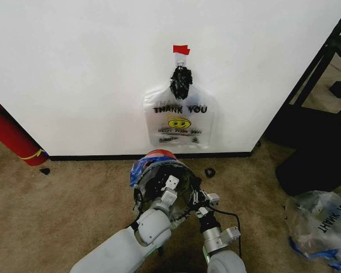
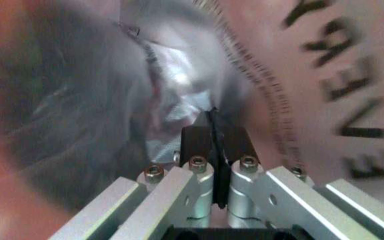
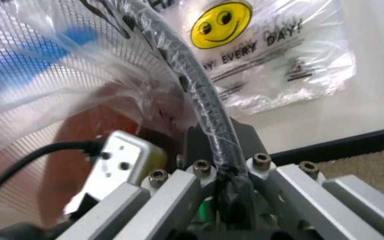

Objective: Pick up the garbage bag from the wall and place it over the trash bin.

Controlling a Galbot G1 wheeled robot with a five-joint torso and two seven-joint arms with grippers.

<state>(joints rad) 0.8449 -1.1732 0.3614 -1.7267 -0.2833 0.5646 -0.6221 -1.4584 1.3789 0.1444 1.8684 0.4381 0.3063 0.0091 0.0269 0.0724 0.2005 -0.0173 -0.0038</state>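
The trash bin (image 1: 161,154), red with a black rim, stands on the carpet just before the wall (image 1: 74,68). The garbage bag (image 1: 140,167), thin film with blue patches, is draped over its mouth. My left gripper (image 1: 169,185) reaches into the bin's opening. In the left wrist view it (image 2: 213,125) is shut on a fold of the garbage bag (image 2: 178,85) beside printed black letters. My right gripper (image 1: 196,199) is at the bin's near right rim. In the right wrist view it (image 3: 212,142) is shut on the film-wrapped black rim (image 3: 199,85) with the garbage bag (image 3: 52,75) stretched over it.
A flat white THANK YOU bag (image 1: 179,116) with a smiley hangs on the wall under red tape (image 1: 181,49). A long red cylinder (image 1: 11,139) leans at the left. At the right are a black stand (image 1: 312,142) and a clear lettered bag (image 1: 318,222). A small black piece (image 1: 209,172) lies near the bin.
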